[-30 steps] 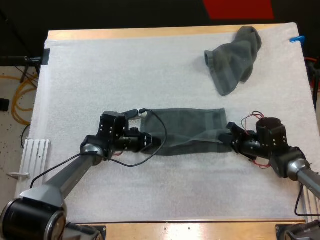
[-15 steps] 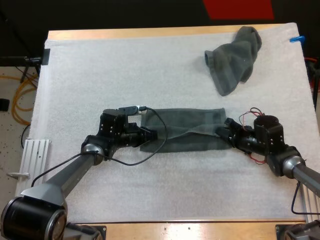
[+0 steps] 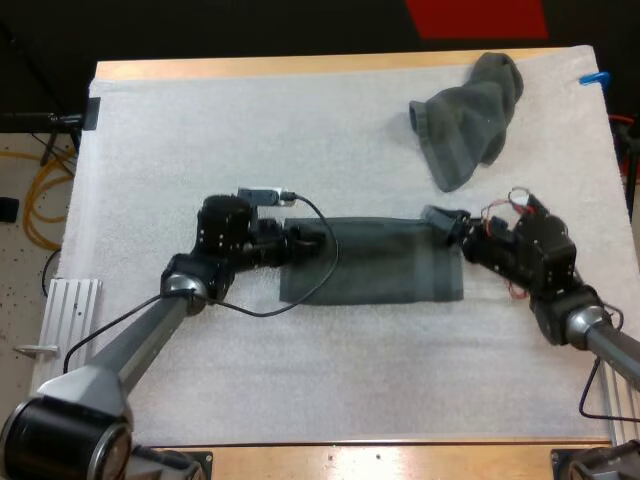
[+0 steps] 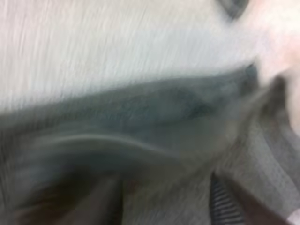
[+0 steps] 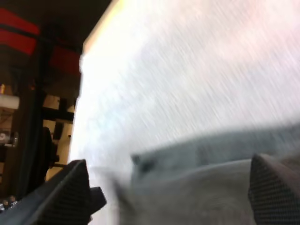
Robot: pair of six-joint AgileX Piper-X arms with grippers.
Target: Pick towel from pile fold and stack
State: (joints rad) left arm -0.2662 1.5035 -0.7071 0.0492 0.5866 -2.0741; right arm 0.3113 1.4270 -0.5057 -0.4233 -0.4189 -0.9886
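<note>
A dark grey-green towel (image 3: 372, 262) lies folded into a rectangle at the middle of the white mat (image 3: 250, 130). My left gripper (image 3: 306, 240) is at the towel's far left corner; in the left wrist view its fingers (image 4: 232, 206) stand apart over the blurred towel (image 4: 154, 108). My right gripper (image 3: 438, 218) is at the towel's far right corner. Seen from the right wrist, that gripper (image 5: 168, 192) has its ribbed pads (image 5: 63, 192) wide apart above the towel's edge (image 5: 201, 154). A second towel (image 3: 465, 118) lies crumpled at the far right.
The mat covers nearly the whole wooden table (image 3: 300, 66). Bare mat stretches to the far left and along the near side. A metal bracket (image 3: 70, 300) hangs off the table's left edge.
Both grippers carried the towel's near edge toward the far side, folding it over. Their fingers then came apart and let go; the towel's upper layer is still dropping.
</note>
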